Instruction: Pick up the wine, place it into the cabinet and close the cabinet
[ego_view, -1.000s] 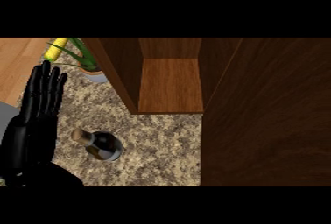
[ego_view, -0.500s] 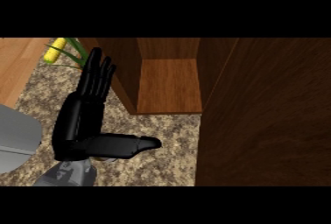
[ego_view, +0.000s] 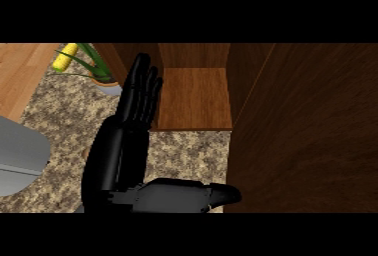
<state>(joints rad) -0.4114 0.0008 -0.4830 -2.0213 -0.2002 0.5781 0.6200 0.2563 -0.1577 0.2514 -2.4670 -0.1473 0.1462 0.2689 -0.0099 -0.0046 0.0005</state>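
A speckled granite counter (ego_view: 188, 152) is running up against a wooden cabinet (ego_view: 193, 97), whose wide door (ego_view: 303, 130) is standing open along the right side.

From where I am standing, one black hand (ego_view: 122, 150) is filling the middle of the view, its fingers (ego_view: 142, 95) reaching straight up toward the cabinet's open shelf and its thumb (ego_view: 196, 194) sticking out sideways to the right over the granite. The fingers are lying flat and extended, curling round nothing that I can see. Which arm it belongs to I cannot tell from here. The wine bottle is not showing anywhere; it could be sitting hidden beneath the palm. A green leafy plant with a yellow piece (ego_view: 77, 60) is standing at the upper left, just beside the cabinet's side, and a grey forearm (ego_view: 18, 160) is showing at the left edge.
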